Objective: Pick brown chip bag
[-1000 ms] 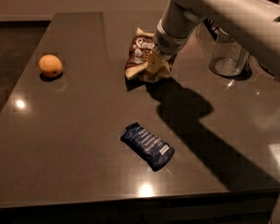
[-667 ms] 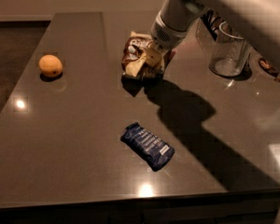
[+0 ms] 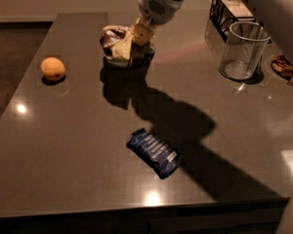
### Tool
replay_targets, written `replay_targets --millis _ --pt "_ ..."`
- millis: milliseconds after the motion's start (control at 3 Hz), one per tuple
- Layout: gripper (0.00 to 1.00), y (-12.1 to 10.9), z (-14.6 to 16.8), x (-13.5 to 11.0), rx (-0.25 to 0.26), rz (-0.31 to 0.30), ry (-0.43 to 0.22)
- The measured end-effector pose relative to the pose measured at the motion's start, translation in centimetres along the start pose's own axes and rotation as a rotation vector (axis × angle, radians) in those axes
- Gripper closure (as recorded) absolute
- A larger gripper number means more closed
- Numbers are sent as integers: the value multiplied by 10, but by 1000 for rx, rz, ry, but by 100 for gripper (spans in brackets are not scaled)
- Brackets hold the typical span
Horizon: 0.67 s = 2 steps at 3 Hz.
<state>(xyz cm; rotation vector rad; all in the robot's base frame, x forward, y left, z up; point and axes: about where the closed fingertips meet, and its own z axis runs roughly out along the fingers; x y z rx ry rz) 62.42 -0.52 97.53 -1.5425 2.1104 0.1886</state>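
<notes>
The gripper (image 3: 138, 34) is clamped on the brown chip bag (image 3: 117, 45). Its grip point is lost in the crumpled folds, and the bag's lettering is too blurred to read. Above it, the arm (image 3: 158, 1) runs off the top edge. Far to its right, a wire rack (image 3: 229, 9) is partly hidden by the arm, and a brown thing (image 3: 283, 65) at the right edge is too cut off to name.

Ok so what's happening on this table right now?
The robot arm's gripper is at the far side of the table, closed on the crumpled brown chip bag, which looks slightly raised above its shadow. The orange at the left, the blue wrapped bar near the front and the clear cup at the right sit apart from it.
</notes>
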Motion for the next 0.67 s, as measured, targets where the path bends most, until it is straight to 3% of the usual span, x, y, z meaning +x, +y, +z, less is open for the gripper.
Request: replay_targets --millis 333,667 --pt "100 3 -18 -26 2 -67 -25" --pt "100 4 -18 -26 2 -67 -25"
